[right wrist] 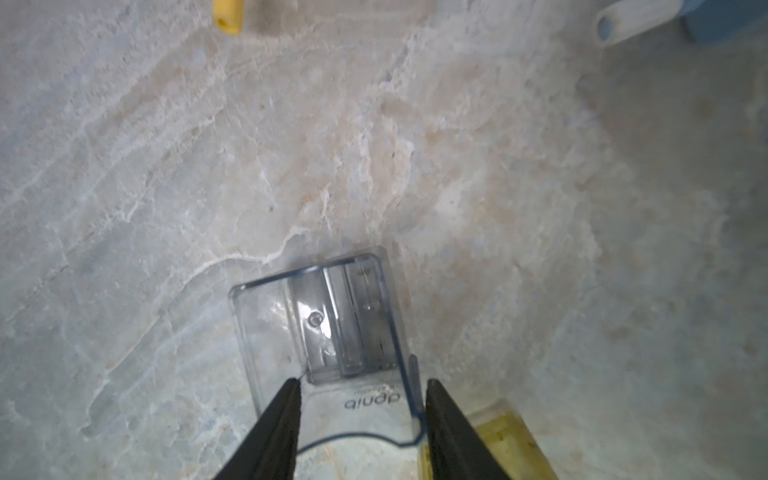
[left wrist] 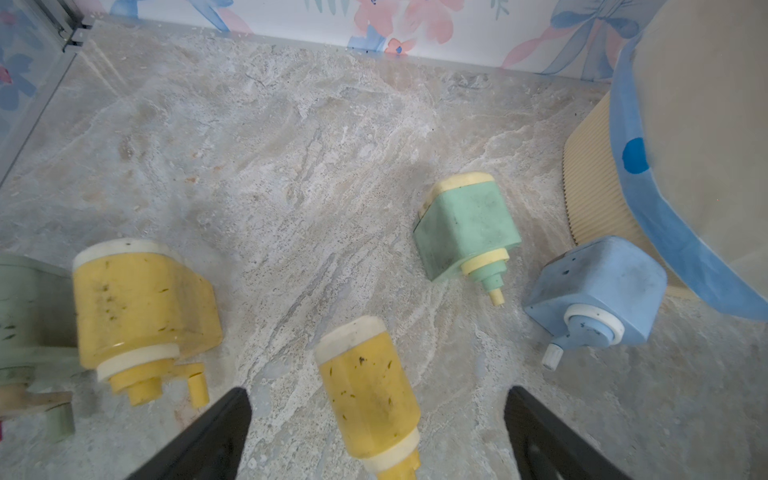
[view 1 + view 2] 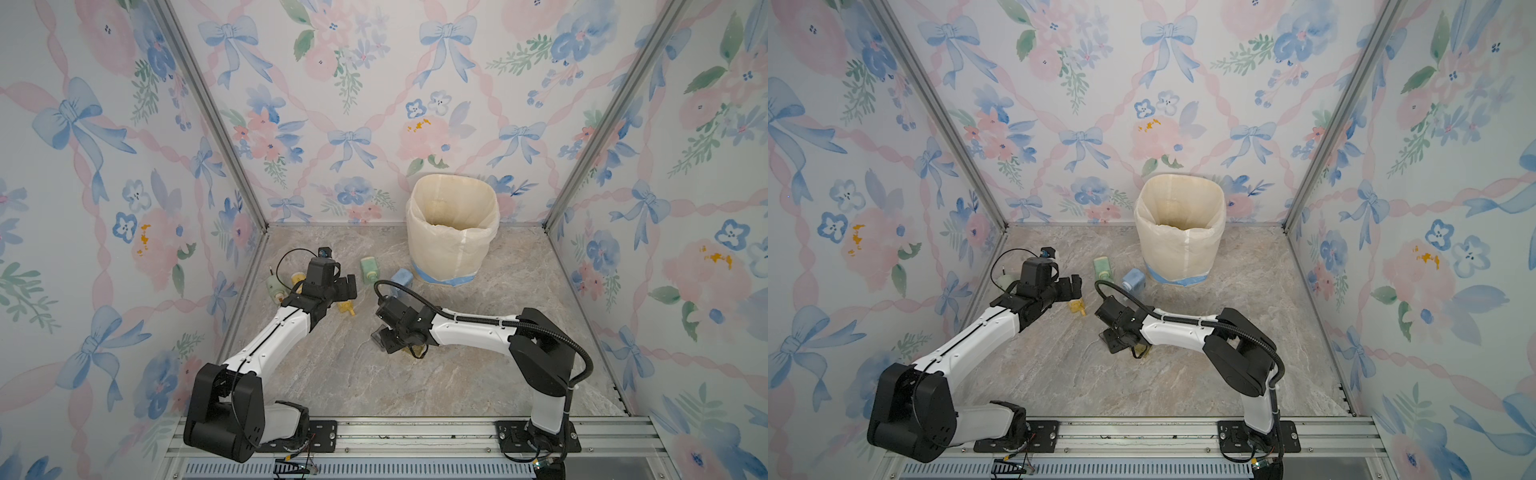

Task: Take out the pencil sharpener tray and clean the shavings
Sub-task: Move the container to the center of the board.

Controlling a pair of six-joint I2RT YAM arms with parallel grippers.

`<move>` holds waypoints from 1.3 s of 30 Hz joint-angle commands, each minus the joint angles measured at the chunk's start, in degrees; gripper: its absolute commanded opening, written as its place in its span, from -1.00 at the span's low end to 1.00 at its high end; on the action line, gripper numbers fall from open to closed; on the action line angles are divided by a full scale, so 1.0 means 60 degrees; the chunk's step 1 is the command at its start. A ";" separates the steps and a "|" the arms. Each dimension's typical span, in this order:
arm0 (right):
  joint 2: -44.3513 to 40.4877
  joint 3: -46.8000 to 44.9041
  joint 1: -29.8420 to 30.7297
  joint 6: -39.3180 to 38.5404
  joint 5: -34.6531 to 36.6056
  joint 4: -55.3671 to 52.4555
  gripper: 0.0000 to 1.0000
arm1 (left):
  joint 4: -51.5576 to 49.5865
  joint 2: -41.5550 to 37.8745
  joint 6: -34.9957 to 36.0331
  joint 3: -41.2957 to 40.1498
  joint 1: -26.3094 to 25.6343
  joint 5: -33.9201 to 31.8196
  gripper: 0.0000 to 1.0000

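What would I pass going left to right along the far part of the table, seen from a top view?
pale green sharpener → green sharpener → blue sharpener → bin

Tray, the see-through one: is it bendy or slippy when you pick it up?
Probably stiff: the tray keeps its boxy shape while sticking out between the fingers of the right gripper. Likely slippery, since its clear plastic looks smooth and shiny. Probably light too: its walls look thin and it looks empty.
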 commanded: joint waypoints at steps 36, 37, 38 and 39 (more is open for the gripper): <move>-0.4934 -0.2969 -0.0817 0.0180 0.1416 0.0652 0.89 | 0.2414 0.0761 -0.3395 -0.2013 -0.1890 -0.3883 0.96; -0.5062 -0.3078 -0.0885 0.0207 0.1402 0.0736 0.93 | 0.2571 0.0835 -0.3400 -0.2065 -0.1911 -0.3930 0.96; -0.5207 -0.3205 -0.0972 0.0198 0.1321 0.0847 0.97 | 0.2739 0.0944 -0.3405 -0.2103 -0.1917 -0.3961 0.96; -0.5340 -0.3304 -0.1062 0.0205 0.1241 0.0938 0.99 | 0.2893 0.1063 -0.3420 -0.2149 -0.1923 -0.3992 0.96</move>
